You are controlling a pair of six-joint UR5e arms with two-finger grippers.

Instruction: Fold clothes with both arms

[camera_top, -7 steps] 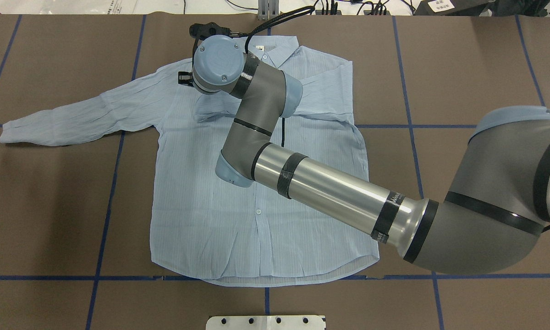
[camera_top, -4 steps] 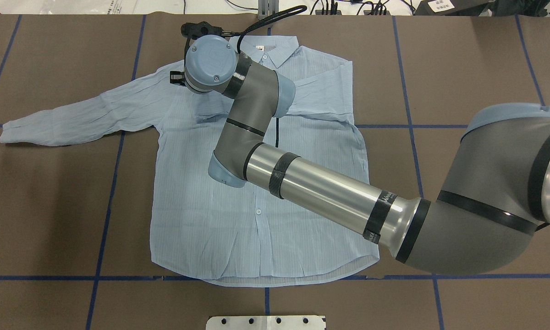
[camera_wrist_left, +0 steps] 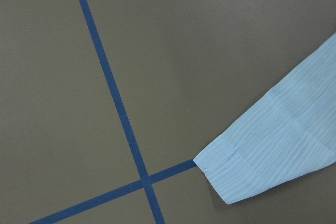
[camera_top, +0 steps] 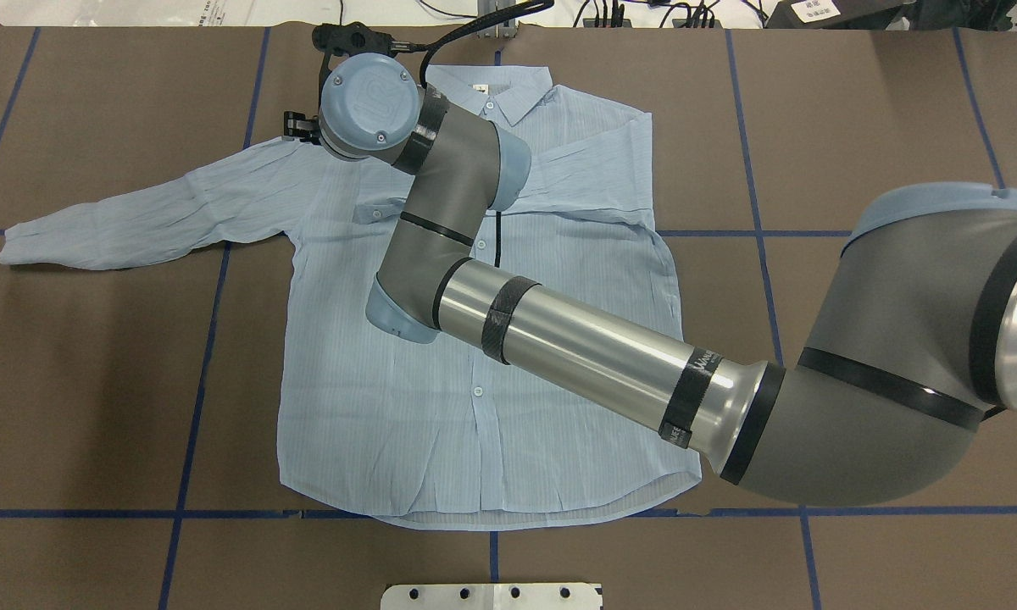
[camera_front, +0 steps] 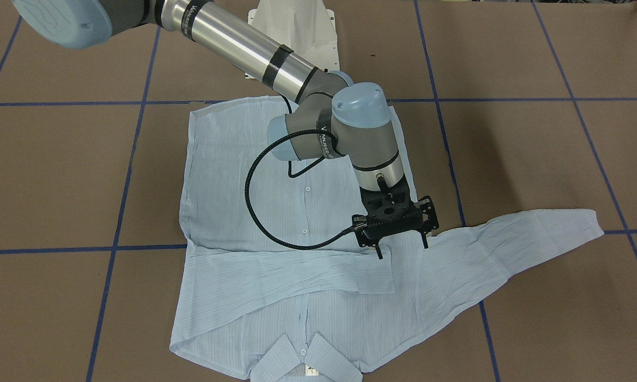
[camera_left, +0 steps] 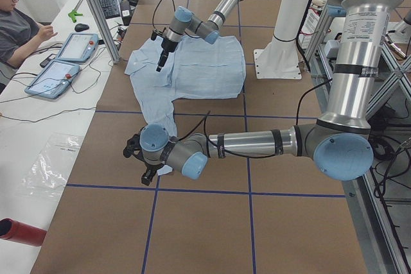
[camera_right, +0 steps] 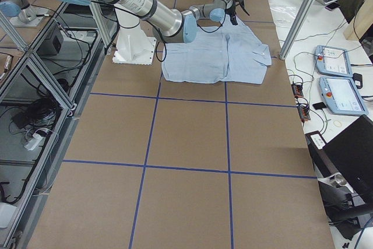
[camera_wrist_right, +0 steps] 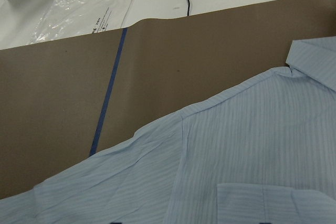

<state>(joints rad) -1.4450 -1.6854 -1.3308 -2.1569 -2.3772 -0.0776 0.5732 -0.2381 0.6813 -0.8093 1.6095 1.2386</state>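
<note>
The right arm [camera_top: 576,356] stretches from the right across to the far left, wrist bent down. The right gripper [camera_front: 403,251] points down at a slant, fingers spread apart and empty. The left arm [camera_left: 257,142] reaches out low, and the left gripper [camera_left: 144,174] hangs downward — its fingers too small to judge.

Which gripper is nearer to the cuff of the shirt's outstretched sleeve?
Left. The left gripper is right beside the cuff; the right gripper is over the shoulder of the shirt, at the sleeve's other end.
</note>
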